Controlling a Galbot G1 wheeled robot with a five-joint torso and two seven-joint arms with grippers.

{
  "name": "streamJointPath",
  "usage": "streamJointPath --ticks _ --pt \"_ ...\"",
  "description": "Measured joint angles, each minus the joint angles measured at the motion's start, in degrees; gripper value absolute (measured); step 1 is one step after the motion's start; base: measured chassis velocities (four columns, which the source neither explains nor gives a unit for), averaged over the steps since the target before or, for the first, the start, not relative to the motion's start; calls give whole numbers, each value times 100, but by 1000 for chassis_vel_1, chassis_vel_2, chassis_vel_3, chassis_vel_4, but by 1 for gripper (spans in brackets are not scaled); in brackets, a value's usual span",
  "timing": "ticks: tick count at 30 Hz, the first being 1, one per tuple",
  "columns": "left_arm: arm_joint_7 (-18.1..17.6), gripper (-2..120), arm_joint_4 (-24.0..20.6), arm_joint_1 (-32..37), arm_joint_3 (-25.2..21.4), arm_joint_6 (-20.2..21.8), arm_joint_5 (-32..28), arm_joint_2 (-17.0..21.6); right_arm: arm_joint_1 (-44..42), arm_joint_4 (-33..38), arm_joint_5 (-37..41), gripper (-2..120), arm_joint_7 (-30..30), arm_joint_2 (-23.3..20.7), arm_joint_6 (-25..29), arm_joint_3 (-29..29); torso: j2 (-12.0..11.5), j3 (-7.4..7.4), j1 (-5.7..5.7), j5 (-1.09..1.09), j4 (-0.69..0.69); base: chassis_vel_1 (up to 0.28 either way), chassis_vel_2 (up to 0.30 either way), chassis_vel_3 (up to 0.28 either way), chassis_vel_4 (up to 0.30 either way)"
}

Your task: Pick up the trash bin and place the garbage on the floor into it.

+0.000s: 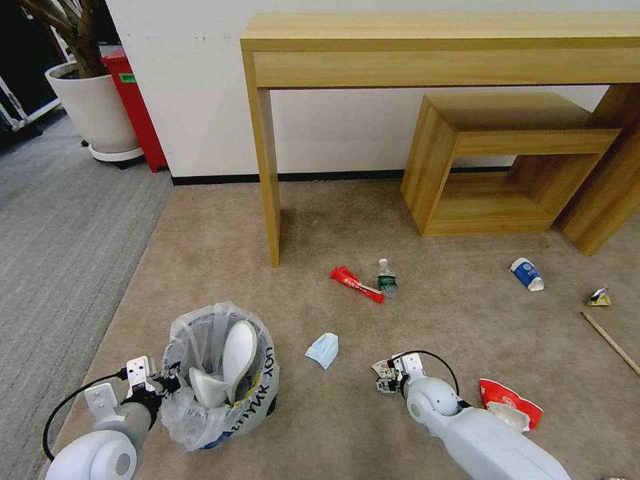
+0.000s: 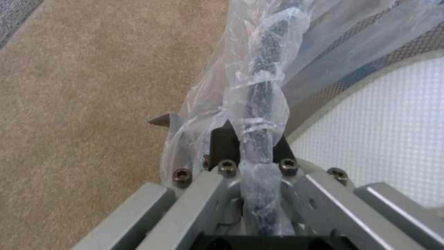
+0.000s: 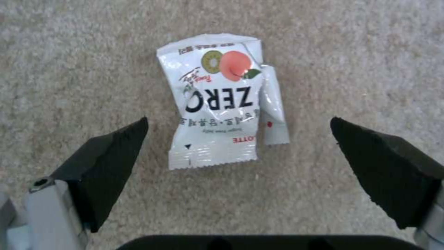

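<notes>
The trash bin [image 1: 220, 373] sits low on the beige floor [image 1: 347, 433] at the robot's left, with the left gripper [image 1: 160, 385] clamped on its bagged rim [image 2: 261, 104]; the jaws stand closed with the plastic-wrapped edge between them. Two white slippers [image 1: 233, 357] already stand inside, so part of the job looks done.

The right gripper [image 3: 238, 152] hangs just above the carpet with its jaws spread wide and holding nothing, straddling a white snack packet [image 3: 217, 100] that lies flat between them. This packet seems to be the piece in hand.

Much is left. Beside the right arm lies a red and white wrapper [image 1: 510, 403]. A blue mask [image 1: 323, 350] lies just right of the bin. Farther out are a long red wrapper [image 1: 357, 283] and a small bottle [image 1: 387, 277], touching or nearly so, then a paper cup [image 1: 527, 273], a crumpled scrap [image 1: 599, 297] and a wooden stick [image 1: 610, 343] to the right.

A wooden desk [image 1: 433, 47] and low stool [image 1: 507, 160] stand beyond; the desk leg [image 1: 270, 180] rises near the bottle. A plant pot [image 1: 93, 110] stands far left.
</notes>
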Motion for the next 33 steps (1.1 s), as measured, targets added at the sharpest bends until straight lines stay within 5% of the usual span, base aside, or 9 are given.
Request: streamJointPath --ticks 9,33 --pt "7 0 24 -2 13 -25 -3 13 39 -133 -154 91 -17 116 151 -155 0 0 0 0 0 0 0 0 0" --pt "30 0 95 -75 64 -67 13 -35 58 -397 -465 5 -257 193 679 -285 0 -1 0 -1 -1 0 0 0 0"
